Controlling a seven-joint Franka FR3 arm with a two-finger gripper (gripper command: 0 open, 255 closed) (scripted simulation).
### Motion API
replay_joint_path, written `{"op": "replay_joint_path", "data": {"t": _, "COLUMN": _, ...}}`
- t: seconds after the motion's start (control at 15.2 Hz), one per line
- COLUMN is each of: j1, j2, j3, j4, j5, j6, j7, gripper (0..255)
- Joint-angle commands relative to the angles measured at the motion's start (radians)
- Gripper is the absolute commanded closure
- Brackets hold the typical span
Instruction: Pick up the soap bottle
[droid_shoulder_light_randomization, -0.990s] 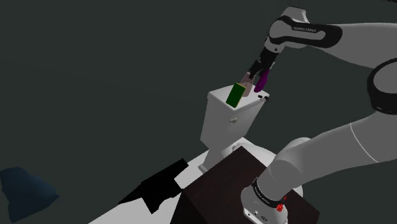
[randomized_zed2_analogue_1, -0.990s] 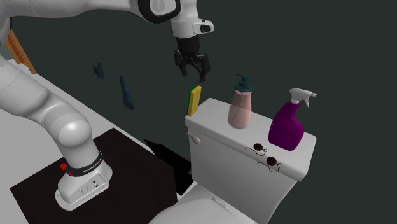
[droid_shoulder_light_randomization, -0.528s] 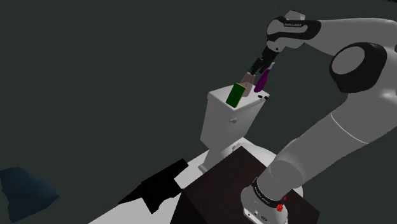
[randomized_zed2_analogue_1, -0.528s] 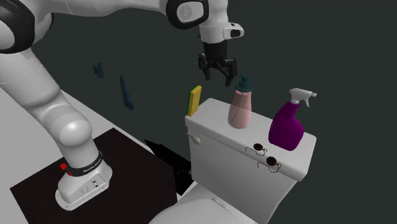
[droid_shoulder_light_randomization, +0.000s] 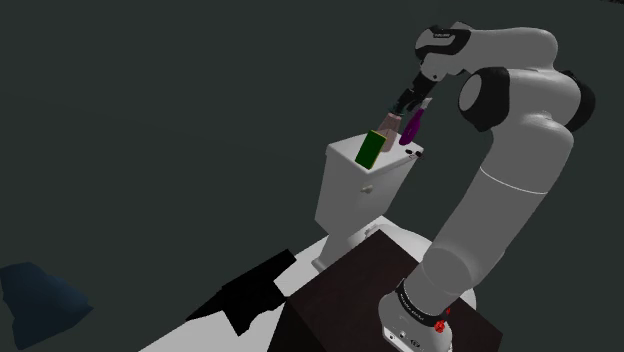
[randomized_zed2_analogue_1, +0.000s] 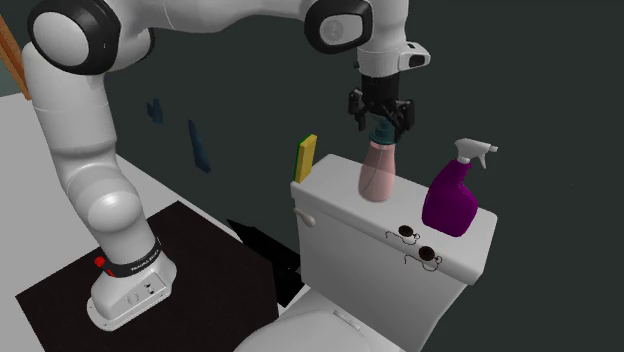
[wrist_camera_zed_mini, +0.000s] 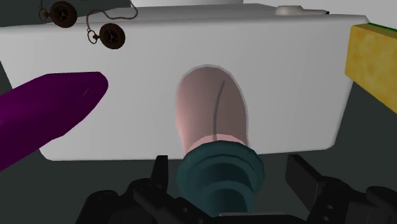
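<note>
The soap bottle (randomized_zed2_analogue_1: 377, 172) is pink with a dark teal pump top and stands upright on the white toilet tank lid (randomized_zed2_analogue_1: 335, 187). My gripper (randomized_zed2_analogue_1: 380, 115) hangs directly over it, open, with its fingers down on either side of the pump. In the wrist view the teal pump top (wrist_camera_zed_mini: 219, 177) lies between the two black fingers (wrist_camera_zed_mini: 159, 173), with a gap on the side of the other finger, and the pink soap bottle body (wrist_camera_zed_mini: 213, 105) shows past it. In the shoulder view the gripper (droid_shoulder_light_randomization: 408, 104) is just above the soap bottle (droid_shoulder_light_randomization: 387, 126).
A purple spray bottle (randomized_zed2_analogue_1: 453, 196) stands close beside the soap bottle, and a yellow-green sponge (randomized_zed2_analogue_1: 305, 156) leans at the tank's other end. Two small round dark objects (randomized_zed2_analogue_1: 417, 245) lie near the lid's front edge. A dark wall rises right behind the tank.
My gripper has travelled along the tank from above the sponge to above the soap bottle and come down around the pump top. The bottles have not moved.
</note>
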Motion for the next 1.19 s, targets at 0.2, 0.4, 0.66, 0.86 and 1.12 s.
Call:
{"op": "replay_joint_path", "data": {"t": 0.2, "j1": -0.001, "j2": 0.007, "j3": 0.003, "j4": -0.058, "j5": 0.015, "j6": 0.063, "j7": -0.02, "gripper": 0}}
{"op": "replay_joint_path", "data": {"t": 0.4, "j1": 0.0, "j2": 0.008, "j3": 0.004, "j4": -0.078, "j5": 0.017, "j6": 0.084, "j7": -0.024, "gripper": 0}}
{"op": "replay_joint_path", "data": {"t": 0.66, "j1": 0.0, "j2": 0.01, "j3": 0.004, "j4": -0.076, "j5": 0.018, "j6": 0.083, "j7": -0.024, "gripper": 255}}
{"op": "replay_joint_path", "data": {"t": 0.86, "j1": 0.0, "j2": 0.011, "j3": 0.004, "j4": -0.075, "j5": 0.019, "j6": 0.082, "j7": -0.024, "gripper": 255}}
{"op": "replay_joint_path", "data": {"t": 1.12, "j1": 0.0, "j2": 0.009, "j3": 0.004, "j4": -0.078, "j5": 0.017, "j6": 0.084, "j7": -0.024, "gripper": 255}}
